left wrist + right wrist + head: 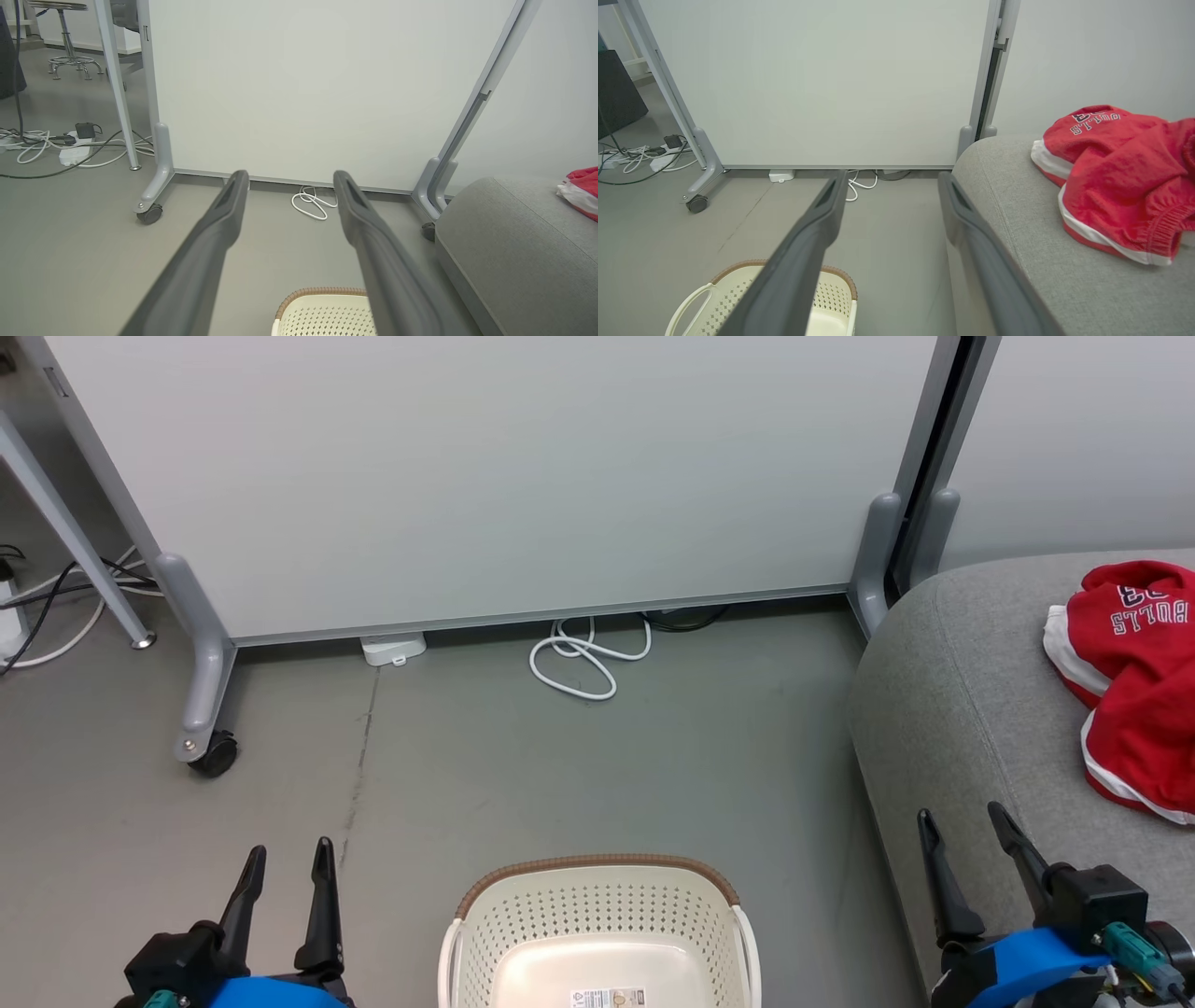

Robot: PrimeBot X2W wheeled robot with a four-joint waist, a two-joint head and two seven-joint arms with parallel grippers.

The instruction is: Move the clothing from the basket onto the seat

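1. Clothing [1134, 691]: a crumpled red heap with white trim and white "BULLS" lettering that reads upside down in the head view. It lies on top of the seat, well back from the rounded edge that faces the floor, and runs off the right of that view.
2. Seat [962, 709]: a grey woven-fabric cushion with a rounded corner beside the partition's foot.
3. Basket [597, 861]: cream perforated plastic with a brown woven-look rim band. It stands on the floor [653, 756] between the two grippers, just beside the seat's edge but apart from it. Its pale bottom carries a printed label.
4. Left gripper [290, 847]: its two dark fingers are spread apart with nothing between them. It hangs over the floor to the left of the basket.
5. Right gripper [961, 812]: its fingers are likewise spread and hold nothing. They show against the seat's near edge, well apart from the clothing.
6. Partition panel [485, 476]: pale, in a grey frame on a castor [217, 753].
7. White cable [583, 658]: coiled on the floor at the panel's lower edge.
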